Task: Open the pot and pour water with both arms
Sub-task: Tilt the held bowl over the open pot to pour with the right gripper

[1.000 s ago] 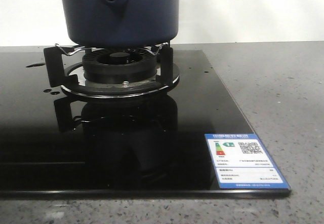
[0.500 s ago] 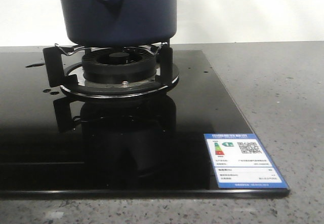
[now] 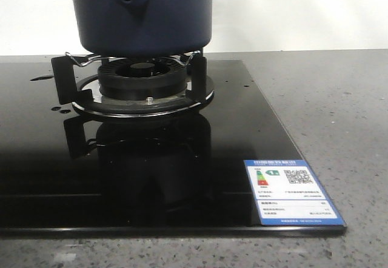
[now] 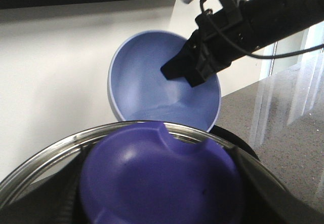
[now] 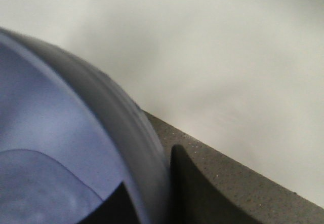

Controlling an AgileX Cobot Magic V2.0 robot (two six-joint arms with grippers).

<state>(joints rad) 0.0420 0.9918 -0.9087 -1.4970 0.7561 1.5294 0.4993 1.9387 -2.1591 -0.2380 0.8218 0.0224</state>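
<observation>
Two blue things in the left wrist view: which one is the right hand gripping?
The pale periwinkle bowl, tilted with its opening toward the camera: the right hand clamps its rim. The darker piece with the metal rim below it is the pot's lid, its knob between the left gripper's fingers.

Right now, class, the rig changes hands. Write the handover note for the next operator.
Left gripper: lid knob between the fingers; the steel-rimmed lid fills its view.
Right gripper: fingers clamped on the bowl rim, bowl raised and tipped on its side, looking empty.
The pot is at the burner; contact with the supports is unclear and its top is out of frame.
Done: bowl lifted and tipped.
Left: confirm the pot is open and the water poured; neither shows.
</observation>
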